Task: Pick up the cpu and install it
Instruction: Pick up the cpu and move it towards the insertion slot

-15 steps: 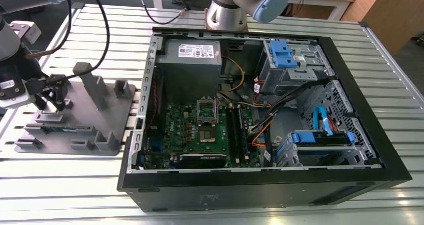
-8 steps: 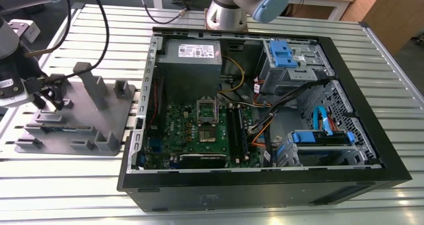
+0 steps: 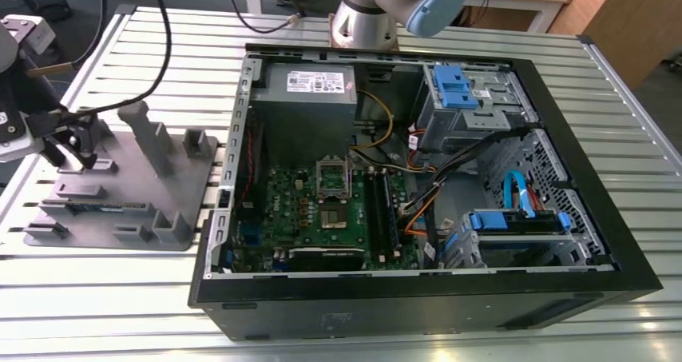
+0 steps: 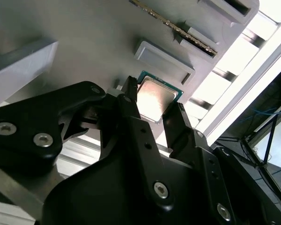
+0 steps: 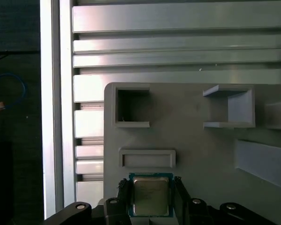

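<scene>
The claw [image 5: 150,183] is clenched on the cpu [image 5: 151,197], one black finger [image 5: 124,190] against each of two opposite edges. In both wrist views the cpu is a small flat square with a dull-shining silver-grey metal top and a thin green rim. It sits low at the face of the grey moulded tray [image 5: 192,140], just beside a raised rectangular block [image 5: 147,159]; whether it rests there or is lifted clear I cannot tell. In the exterior view the claw [image 3: 66,142] hangs over the tray's [image 3: 117,194] far corner, on the slatted metal counter [image 3: 107,298], well apart from the open computer case [image 3: 426,178] on the exterior view's right.
</scene>
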Tool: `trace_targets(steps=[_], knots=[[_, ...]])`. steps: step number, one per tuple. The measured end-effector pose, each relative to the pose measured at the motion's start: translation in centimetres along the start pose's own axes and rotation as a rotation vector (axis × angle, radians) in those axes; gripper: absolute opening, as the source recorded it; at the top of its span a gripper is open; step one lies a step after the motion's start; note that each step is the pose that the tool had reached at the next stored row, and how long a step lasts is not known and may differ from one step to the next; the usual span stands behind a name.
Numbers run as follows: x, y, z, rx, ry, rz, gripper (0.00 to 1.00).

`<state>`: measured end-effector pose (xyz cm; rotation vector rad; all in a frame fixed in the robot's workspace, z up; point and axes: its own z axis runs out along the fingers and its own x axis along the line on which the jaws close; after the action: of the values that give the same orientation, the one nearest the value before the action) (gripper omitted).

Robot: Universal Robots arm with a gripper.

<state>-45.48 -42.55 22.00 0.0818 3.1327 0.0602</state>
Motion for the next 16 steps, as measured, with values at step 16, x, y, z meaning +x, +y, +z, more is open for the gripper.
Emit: trace_targets(steps=[16], knots=[[-0.01,0.09,-2.24,0.0,0.0,0.0,0.47]])
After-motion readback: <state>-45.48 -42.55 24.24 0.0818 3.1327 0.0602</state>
